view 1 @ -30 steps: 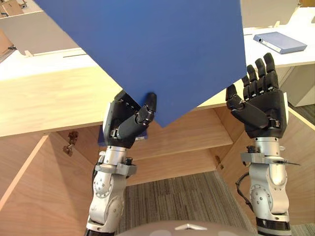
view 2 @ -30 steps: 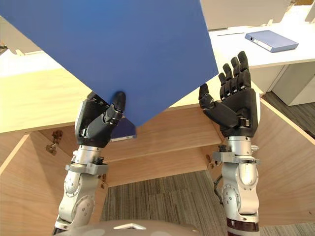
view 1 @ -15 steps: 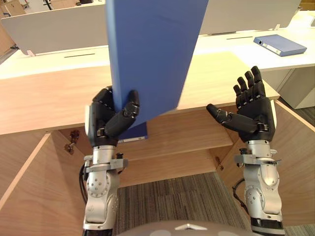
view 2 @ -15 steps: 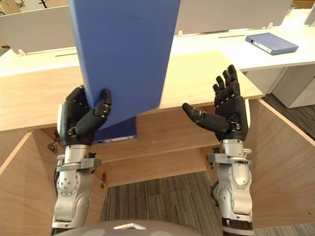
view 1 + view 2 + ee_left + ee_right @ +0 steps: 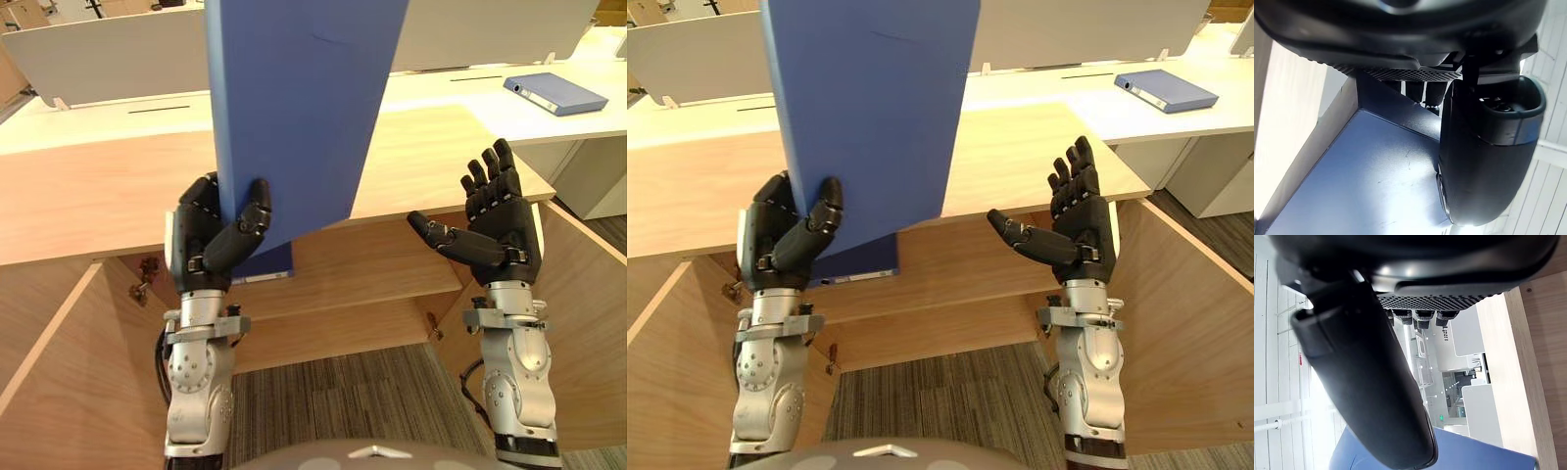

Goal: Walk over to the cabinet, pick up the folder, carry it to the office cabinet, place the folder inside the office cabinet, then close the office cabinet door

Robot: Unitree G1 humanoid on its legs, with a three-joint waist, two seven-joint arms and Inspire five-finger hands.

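Up in front of the open office cabinet (image 5: 392, 264), the blue folder (image 5: 294, 108) stands nearly upright, its broad cover facing the robot and its top running out of sight above. The left hand (image 5: 211, 245) has it by the lower left corner, thumb pressed across the near face and fingers curled round behind. The left wrist view shows that same clamp, the thumb (image 5: 1484, 161) lying flat on the blue cover. A darker blue strip shows just below the hand. Whether it is part of this folder or something on the shelf cannot be told.

The right hand (image 5: 495, 230) hangs well apart to the right, holding nothing, with its palm turned toward the folder, its fingers straight and spread, and its thumb pointing left. Behind both hands is the wooden cabinet top (image 5: 98, 196). Beneath it are the shelf and the light wood interior, with the doors swung out at the left (image 5: 59, 372) and right (image 5: 588, 323). A second blue folder (image 5: 555, 91) lies flat on the white desk (image 5: 460, 93) at the far right.

By the look of it, the carry is done and placing is the step in hand. The folder sits higher than the opening, so the next move likely calls for lowering it and tipping it forward under the cabinet top, perhaps steadied by the free hand, then sliding it onto the shelf. With only a corner gripped, the folder could swing or catch the top's edge.
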